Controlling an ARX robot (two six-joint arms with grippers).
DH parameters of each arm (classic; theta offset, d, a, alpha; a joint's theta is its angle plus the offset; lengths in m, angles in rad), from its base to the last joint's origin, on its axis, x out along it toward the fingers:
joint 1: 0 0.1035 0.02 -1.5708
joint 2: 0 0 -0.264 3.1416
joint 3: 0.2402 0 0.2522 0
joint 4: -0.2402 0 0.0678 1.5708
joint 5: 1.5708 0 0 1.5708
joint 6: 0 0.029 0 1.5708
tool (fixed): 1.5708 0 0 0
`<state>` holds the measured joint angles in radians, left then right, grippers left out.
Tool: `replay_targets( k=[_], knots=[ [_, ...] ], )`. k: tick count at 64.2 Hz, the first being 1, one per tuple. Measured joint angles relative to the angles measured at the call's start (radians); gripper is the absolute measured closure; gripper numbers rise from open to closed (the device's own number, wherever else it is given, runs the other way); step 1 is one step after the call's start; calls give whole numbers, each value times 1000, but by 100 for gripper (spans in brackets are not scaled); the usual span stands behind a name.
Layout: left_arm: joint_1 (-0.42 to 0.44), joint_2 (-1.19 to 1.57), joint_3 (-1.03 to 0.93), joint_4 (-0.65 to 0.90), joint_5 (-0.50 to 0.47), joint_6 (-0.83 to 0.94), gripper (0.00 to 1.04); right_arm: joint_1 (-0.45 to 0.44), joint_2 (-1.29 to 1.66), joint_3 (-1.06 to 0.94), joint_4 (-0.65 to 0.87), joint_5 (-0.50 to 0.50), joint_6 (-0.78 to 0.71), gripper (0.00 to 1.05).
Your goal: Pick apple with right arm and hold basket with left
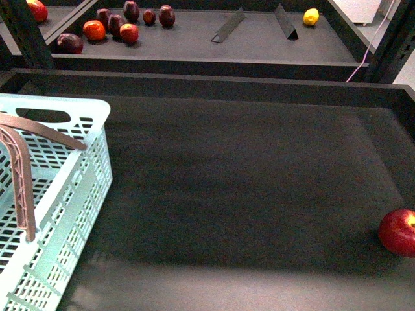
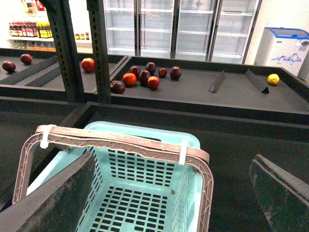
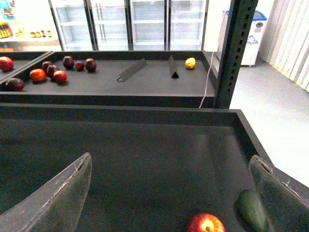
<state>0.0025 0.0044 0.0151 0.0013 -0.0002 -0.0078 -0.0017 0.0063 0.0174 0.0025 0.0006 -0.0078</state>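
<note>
Mint-blue plastic below: hovering the left gripper (image 2: 173, 158) over the basket (image 2: 141, 129), jaws spread wide (right gripper (image 3: 170, 158) likewise released, framing the apple (image 3: 206, 224) between its fingers).

The basket (image 2: 135, 193) sits just below and ahead of the left pincer (image 2: 173, 158). The apple (image 3: 206, 224) lies just ahead of the right pincer (image 3: 170, 157), another item (image 3: 251, 210) beside it, the lemon (image 3: 190, 63) far beyond.

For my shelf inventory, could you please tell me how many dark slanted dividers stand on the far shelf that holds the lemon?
2: one divider mid-shelf, the other divider right of it, nearer the lemon. None seem hidden.
</note>
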Motion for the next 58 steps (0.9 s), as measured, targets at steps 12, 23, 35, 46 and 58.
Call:
replay_targets(
  k=[12,23,35,46,58],
  knots=[
    [-31,253,121,-328,-187,-310,7,0,-1,0,0,0,1,9],
    [158,568,209,-46,90,-553,7,0,-1,0,0,0,0,9],
    [238,1038,365,252,187,-822,7,0,-1,0,0,0,0,9],
    [231,1323,484,355,184,-963,7,0,-1,0,-1,0,1,9],
    [202,1505,608,386,148,-1054,7,0,-1,0,-1,0,0,9]
  ],
)
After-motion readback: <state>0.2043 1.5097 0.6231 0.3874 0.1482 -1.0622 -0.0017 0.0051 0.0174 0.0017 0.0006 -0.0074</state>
